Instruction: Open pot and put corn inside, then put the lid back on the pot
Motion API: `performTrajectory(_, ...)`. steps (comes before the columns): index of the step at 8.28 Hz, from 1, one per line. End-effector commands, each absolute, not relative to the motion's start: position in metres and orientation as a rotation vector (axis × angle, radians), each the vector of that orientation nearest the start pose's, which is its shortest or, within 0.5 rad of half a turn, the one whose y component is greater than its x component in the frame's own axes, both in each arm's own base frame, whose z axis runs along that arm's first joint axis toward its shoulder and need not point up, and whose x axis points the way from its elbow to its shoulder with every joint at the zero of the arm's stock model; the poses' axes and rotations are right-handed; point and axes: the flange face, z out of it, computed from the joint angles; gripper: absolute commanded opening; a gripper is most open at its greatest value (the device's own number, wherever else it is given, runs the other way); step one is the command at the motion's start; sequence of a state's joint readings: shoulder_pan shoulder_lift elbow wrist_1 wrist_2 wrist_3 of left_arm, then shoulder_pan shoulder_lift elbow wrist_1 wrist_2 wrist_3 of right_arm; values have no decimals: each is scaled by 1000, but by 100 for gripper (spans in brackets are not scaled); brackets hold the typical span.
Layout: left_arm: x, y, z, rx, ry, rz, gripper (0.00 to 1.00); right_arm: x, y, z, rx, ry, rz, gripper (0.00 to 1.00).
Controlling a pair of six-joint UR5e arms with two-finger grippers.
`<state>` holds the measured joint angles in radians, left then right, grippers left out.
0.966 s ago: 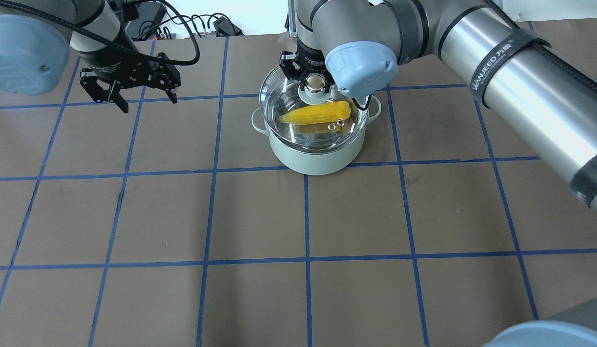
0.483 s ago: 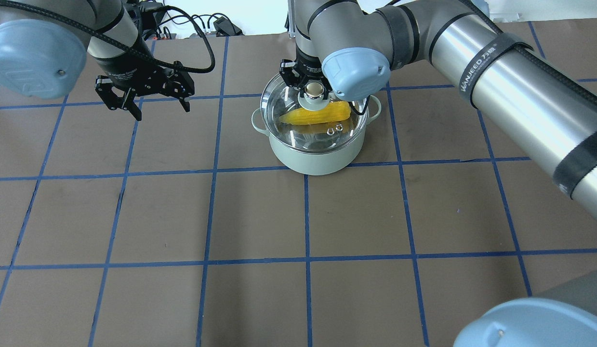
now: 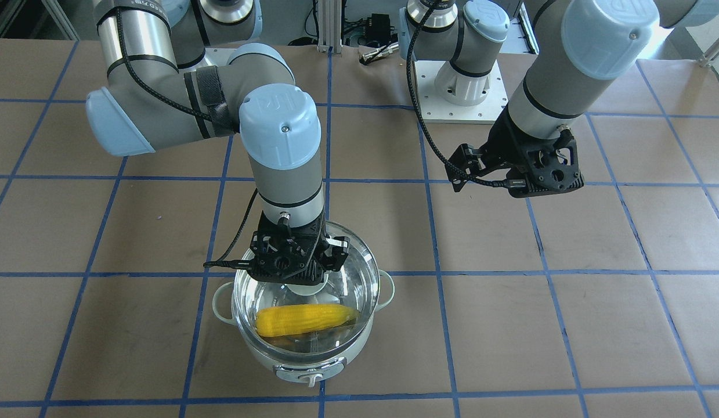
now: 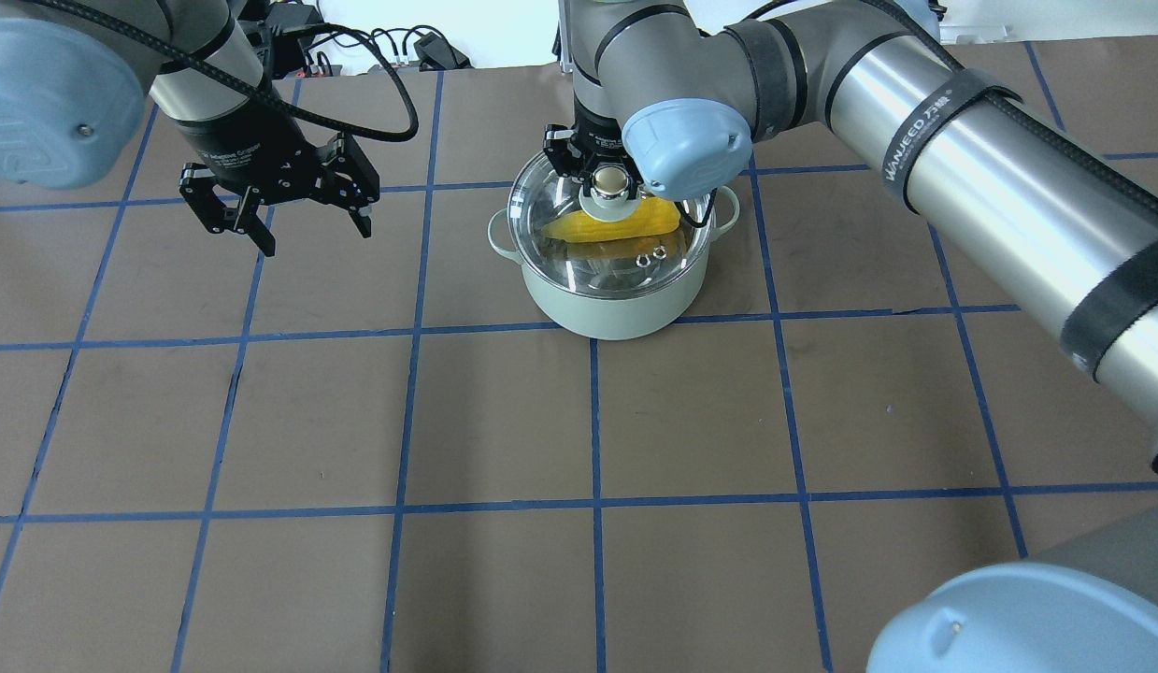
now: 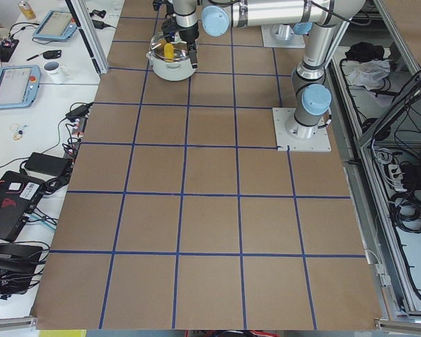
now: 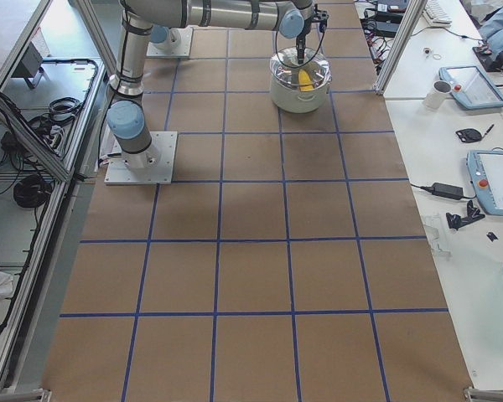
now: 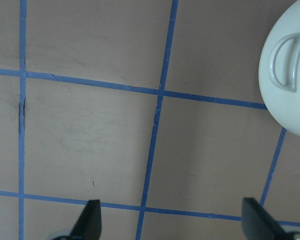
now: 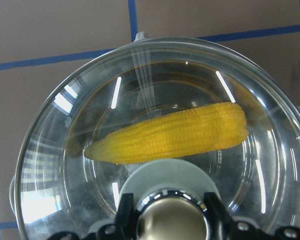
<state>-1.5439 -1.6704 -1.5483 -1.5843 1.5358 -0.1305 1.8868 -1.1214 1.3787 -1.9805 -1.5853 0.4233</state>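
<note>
Toward the far side of the tabletop (image 4: 504, 421), a pale green pot (image 4: 616, 313), upright, with a loop handle out to either side. Inside it, a yellow cob of corn (image 4: 625, 224), lying flat across the steel bottom and plain to see through the glass. Over the pot's mouth, a clear domed lid (image 4: 564, 257), covering the whole opening. Cannot tell whether seated on the rim all the way round.

Coming in from the robot's right, a long silver forearm stretched low across the tabletop, wrist bent straight down above the pot. At its end the right gripper (image 4: 612, 179), pointing vertically. Fingers (image 8: 124, 215) clenched on the lid's gold knob (image 8: 172, 225), one on each side, as shown close up in the right wrist view.

Off to the pot's left and well apart from it, the left gripper (image 4: 312, 229), hanging above bare tabletop on a downward-pointing, slightly tilted wrist. Spread wide, holding nothing. In the left wrist view, only two dark fingertips (image 7: 90, 220) at the lower edge, blue grid lines (image 7: 155, 130) beneath, and one pot handle (image 7: 285, 62) at the upper right corner.
</note>
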Motion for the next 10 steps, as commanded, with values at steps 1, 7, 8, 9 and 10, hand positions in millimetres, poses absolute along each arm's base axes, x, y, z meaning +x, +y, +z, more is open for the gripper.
performTrajectory(1, -122, -518, 456, -256, 3163, 161, 100, 337, -606, 357, 161, 3086, -237, 25)
performTrajectory(7, -128, -503, 478, -236, 3191, 96, 100, 337, -610, 347, 144, 3086, -249, 25)
performTrajectory(8, -127, -502, 477, -229, 3178, 94, 100, 336, -610, 345, 138, 3089, -246, 25)
performTrajectory(9, -127, -502, 476, -227, 3180, 97, 100, 336, -610, 346, 130, 3089, -245, 25)
performTrajectory(10, -127, -502, 476, -225, 3180, 97, 100, 334, -610, 345, 133, 3091, -244, 25)
